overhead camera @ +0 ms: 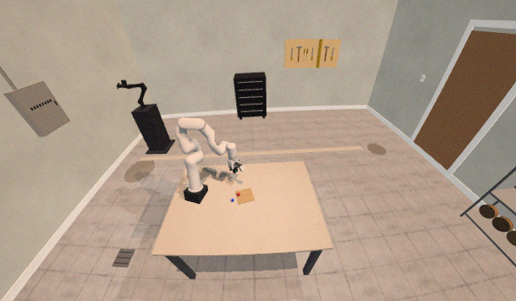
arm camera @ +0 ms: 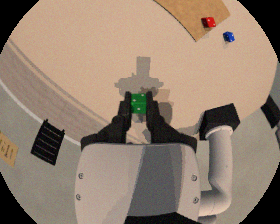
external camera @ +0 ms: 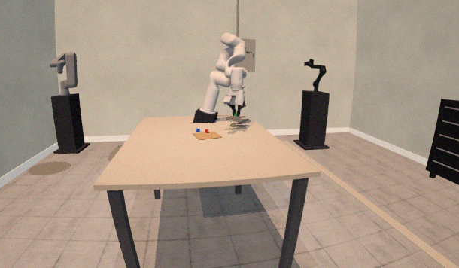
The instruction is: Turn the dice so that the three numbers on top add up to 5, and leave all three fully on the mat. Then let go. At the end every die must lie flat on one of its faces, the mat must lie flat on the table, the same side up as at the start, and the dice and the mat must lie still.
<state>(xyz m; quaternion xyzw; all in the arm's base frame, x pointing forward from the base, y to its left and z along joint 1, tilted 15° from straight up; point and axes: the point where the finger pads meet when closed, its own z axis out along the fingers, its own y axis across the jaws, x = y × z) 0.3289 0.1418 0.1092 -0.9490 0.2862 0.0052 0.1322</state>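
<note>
My gripper (overhead camera: pixel 236 170) (external camera: pixel 235 113) (arm camera: pixel 138 99) is shut on the green die (external camera: pixel 235 114) (arm camera: pixel 138 106) and holds it above the table, off to one side of the mat. Two of its faces show in the wrist view, with white pips too small to count surely. The tan mat (overhead camera: pixel 247 196) (external camera: pixel 207 136) (arm camera: pixel 191 12) lies flat on the table. The red die (overhead camera: pixel 238 194) (external camera: pixel 207 131) (arm camera: pixel 208 22) rests on the mat near a corner. The blue die (overhead camera: pixel 233 200) (external camera: pixel 198 130) (arm camera: pixel 229 36) lies on the table just outside the mat, near the red die. Their top numbers are too small to read.
The wooden table (overhead camera: pixel 282 220) (external camera: pixel 210 165) (arm camera: pixel 81 50) carries the arm's black base (overhead camera: pixel 196 194) (external camera: pixel 205 116) (arm camera: pixel 219 120), on the blue die's side of the mat. The held die is near a table edge. The arm's shadow falls on the table below the gripper.
</note>
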